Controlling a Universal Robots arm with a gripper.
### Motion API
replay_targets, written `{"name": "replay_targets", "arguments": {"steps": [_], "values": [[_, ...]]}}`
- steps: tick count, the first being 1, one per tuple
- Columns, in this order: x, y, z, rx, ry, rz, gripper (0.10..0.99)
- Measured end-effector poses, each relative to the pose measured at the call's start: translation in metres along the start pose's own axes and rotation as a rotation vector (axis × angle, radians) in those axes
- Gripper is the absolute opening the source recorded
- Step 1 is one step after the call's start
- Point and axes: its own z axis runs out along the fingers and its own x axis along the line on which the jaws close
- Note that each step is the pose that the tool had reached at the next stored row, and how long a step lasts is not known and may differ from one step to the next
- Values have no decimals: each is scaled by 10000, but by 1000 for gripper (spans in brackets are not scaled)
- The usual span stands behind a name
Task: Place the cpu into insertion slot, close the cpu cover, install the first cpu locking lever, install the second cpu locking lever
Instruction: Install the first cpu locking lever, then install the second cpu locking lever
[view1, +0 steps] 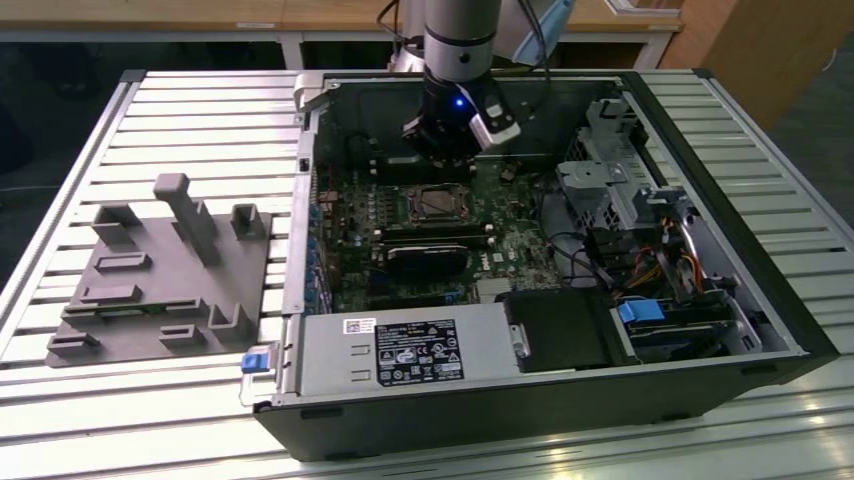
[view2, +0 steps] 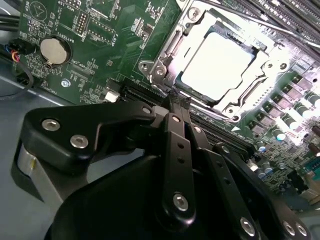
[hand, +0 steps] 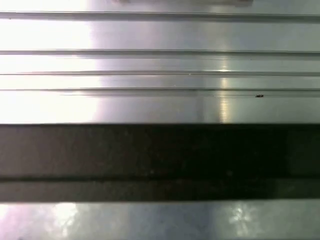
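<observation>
Your gripper (view2: 176, 96) sits w/ fingers pressed together, nothing pinched between them, tips down at the edge of the cpu cover (view2: 165, 55). In the second wrist view the tips meet right at the cover's near rim, beside a thin metal lever (view2: 172, 44) running along that side; can't tell if they actually touch it. Prob closed so the narrow tip can push or hook a small part rather than grab.

The cpu (view2: 217, 62) is just ahead of the tips, seated flat in the insertion slot (view2: 260, 90), silver top showing thru the cover's square cut-out. Cover looks laid down over it, so chip placement and cover look done; lever state not clear.

In the exterior view the gripper (view1: 445, 160) hangs inside the open pc case (view1: 747, 300), just behind the socket (view1: 434, 203) on the green board (view1: 514, 265). A grey fixture block (view1: 160, 275) lies well apart, out on the slatted table (view1: 120, 420). First wrist view gives bright metal slats (hand: 160, 105).
</observation>
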Motion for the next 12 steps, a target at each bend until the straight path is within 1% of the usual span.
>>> {"name": "replay_targets", "arguments": {"steps": [12], "values": [[-38,-24,0,0,0,0,106]]}}
